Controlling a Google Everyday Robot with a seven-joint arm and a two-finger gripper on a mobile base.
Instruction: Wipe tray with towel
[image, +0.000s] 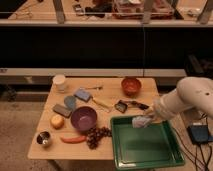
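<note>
**A:** Tool (145, 120) and towel (138, 122) over the far middle part of the tray (150, 160). We see the arm (186, 99) reaching in from the right, with the tool closed on the pale towel. The green tray sits at the near right of the worktop (110, 82), and its right side appears to reach past the worktop's edge.

**B:** We cannot tell whether the towel already touches the tray floor. We judge the wipe to be barely begun, or about to begin.

**A:** Risks, as we read them. If too little cloth lies beneath the tool, pressing down would scrape bare metal on plastic rather than wipe. Nothing pins the tray, so a hard drag could push it along, and a tray that overhangs may tip or slide off.

**B:** We add the neighbours. The grapes (97, 135) lie just beside the tray's left rim, with the purple bowl (83, 119) near them. A dark brush (129, 105) lies just beyond the far rim. A stroke that overshoots either rim would knock these. A loose grip could also let the towel bunch up and slip out mid-stroke.
</note>
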